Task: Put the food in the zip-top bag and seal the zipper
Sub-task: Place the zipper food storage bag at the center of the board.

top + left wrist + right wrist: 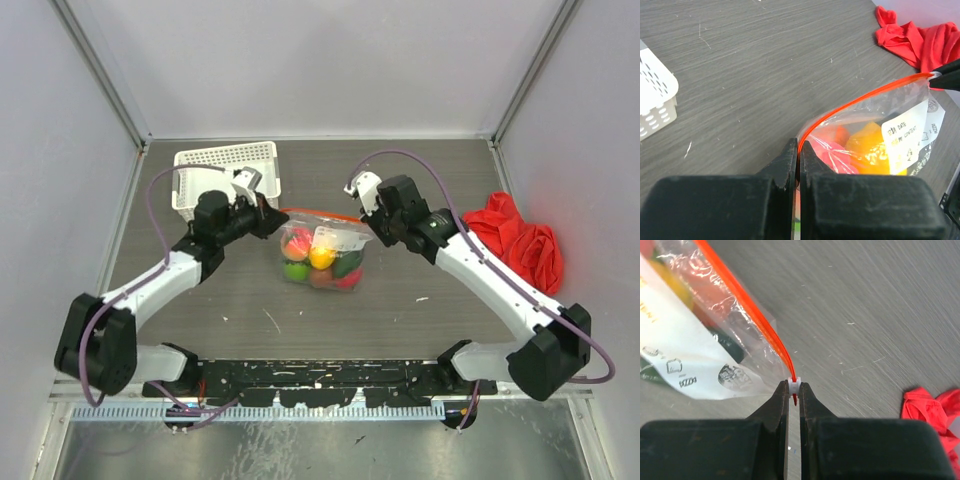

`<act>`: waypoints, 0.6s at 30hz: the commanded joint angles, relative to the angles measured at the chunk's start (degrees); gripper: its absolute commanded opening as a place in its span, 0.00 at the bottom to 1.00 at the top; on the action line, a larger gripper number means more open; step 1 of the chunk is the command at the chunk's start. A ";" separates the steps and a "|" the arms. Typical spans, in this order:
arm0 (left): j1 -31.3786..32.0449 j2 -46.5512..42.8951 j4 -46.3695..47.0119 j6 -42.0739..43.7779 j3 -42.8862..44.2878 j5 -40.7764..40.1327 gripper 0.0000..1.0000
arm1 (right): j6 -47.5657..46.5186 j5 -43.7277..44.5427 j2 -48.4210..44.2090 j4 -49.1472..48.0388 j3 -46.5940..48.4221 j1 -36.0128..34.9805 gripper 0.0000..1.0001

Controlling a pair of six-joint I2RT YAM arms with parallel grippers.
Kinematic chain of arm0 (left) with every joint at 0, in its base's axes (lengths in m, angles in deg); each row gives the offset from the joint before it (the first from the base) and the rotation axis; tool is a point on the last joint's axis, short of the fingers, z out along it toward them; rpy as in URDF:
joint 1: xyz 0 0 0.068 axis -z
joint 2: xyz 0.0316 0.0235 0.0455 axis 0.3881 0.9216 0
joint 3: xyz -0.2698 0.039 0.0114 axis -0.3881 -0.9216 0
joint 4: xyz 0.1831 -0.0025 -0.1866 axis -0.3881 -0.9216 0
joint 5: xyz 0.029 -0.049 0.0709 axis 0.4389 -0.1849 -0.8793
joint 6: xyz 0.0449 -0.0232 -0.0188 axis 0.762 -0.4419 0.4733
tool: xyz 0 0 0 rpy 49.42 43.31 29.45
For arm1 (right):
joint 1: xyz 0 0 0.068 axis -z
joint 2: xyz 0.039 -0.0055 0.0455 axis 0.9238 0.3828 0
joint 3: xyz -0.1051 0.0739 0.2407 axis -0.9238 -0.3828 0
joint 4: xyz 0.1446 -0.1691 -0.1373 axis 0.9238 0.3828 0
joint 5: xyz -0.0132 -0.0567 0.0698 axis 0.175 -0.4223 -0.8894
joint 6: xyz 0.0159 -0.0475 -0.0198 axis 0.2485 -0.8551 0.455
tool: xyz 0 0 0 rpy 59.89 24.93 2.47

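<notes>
The clear zip-top bag hangs over mid-table with the toy fruits inside: yellow, red, pink, green and dark green ones show through it. Its orange-red zipper runs along the far edge. My left gripper is shut on the zipper's left end. My right gripper is shut on the white slider tab at the zipper's right end. In the left wrist view the zipper strip arcs to the right gripper's tip. A white label is on the bag.
A white lattice basket stands at the back left, just behind the left gripper. A red cloth lies crumpled at the right, beside the right arm; it also shows in the left wrist view and the right wrist view.
</notes>
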 commanded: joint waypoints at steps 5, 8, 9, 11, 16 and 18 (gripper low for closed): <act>1.68 16.55 4.26 -0.78 12.09 1.07 0.02 | 6.93 3.53 7.49 -12.82 0.26 7.77 0.01; 3.05 22.32 2.71 -0.28 15.54 0.75 0.04 | 9.36 1.42 11.11 -14.54 -0.80 9.54 0.01; 3.33 23.91 2.05 -0.21 16.47 0.74 0.05 | 10.06 0.70 12.25 -14.66 -1.09 9.91 0.01; 3.89 26.42 1.03 -0.84 17.93 0.87 0.06 | 11.98 -0.50 14.45 -14.35 -1.43 10.23 0.01; 4.88 27.08 0.27 -2.93 15.99 1.28 0.09 | 16.11 -5.09 16.71 -11.24 -2.52 10.23 0.01; 5.32 25.32 -0.35 -3.55 13.96 1.10 0.09 | 17.64 -6.48 15.49 -10.49 -4.67 10.29 0.01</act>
